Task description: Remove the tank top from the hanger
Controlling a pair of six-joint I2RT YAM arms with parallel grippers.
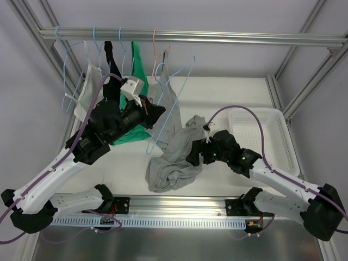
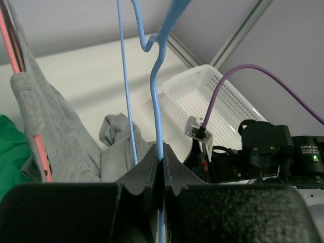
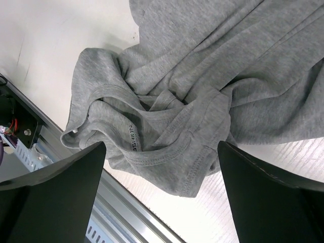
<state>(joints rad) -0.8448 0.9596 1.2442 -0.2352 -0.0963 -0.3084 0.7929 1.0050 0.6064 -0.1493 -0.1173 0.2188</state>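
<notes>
The grey tank top lies crumpled on the table, off the hanger. My left gripper is shut on the wire of a bare blue hanger and holds it upright below the rail. The left wrist view shows the wire pinched between the closed fingers. My right gripper is open just above the tank top. In the right wrist view its fingers stand wide apart over the grey cloth and hold nothing.
A second grey garment hangs on a pink hanger. Green, black and white garments hang from the rail at left. A white basket stands at right.
</notes>
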